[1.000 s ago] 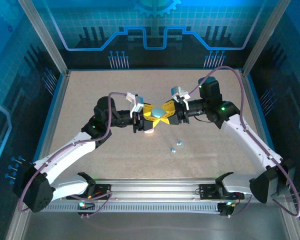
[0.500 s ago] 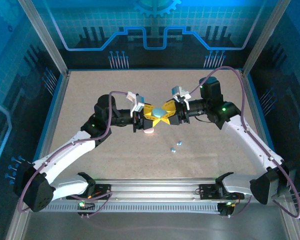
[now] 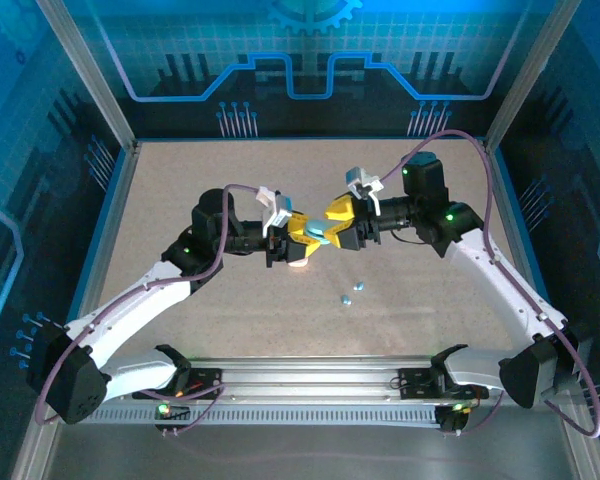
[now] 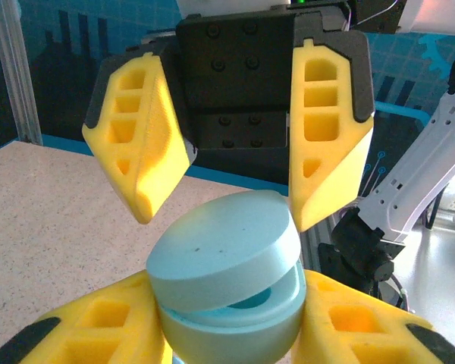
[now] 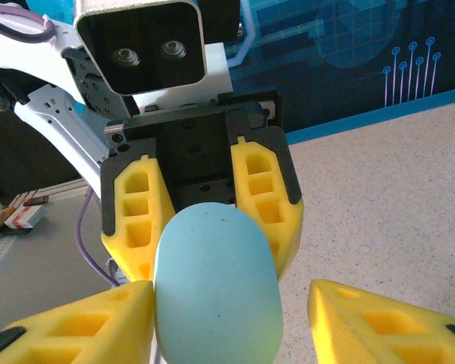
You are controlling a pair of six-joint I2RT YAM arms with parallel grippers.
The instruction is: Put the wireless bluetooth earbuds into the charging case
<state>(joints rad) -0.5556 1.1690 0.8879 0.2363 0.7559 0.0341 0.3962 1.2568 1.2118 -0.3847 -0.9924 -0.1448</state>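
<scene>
A teal charging case (image 3: 317, 231) hangs above the middle of the table, where both grippers meet. My left gripper (image 4: 227, 322) is shut on the case's lower half (image 4: 227, 303); its lid (image 4: 224, 250) stands slightly ajar. My right gripper (image 5: 231, 292) is open: one finger (image 5: 98, 322) touches the case (image 5: 216, 288), the other (image 5: 379, 318) stands clear of it. In the left wrist view the right gripper's fingers (image 4: 155, 163) spread above the lid. Two tiny teal earbuds (image 3: 351, 292) lie on the table just in front of the grippers.
A pale rounded case (image 3: 298, 264) lies on the table under my left gripper (image 3: 302, 238). The speckled table (image 3: 180, 190) is walled by an aluminium frame (image 3: 108, 225) at the sides. A rail (image 3: 310, 378) with the arm bases runs along the near edge.
My right gripper's jaws have spread apart off the teal case. The left gripper has closed a little tighter on it. Both arms stay almost where they were.
</scene>
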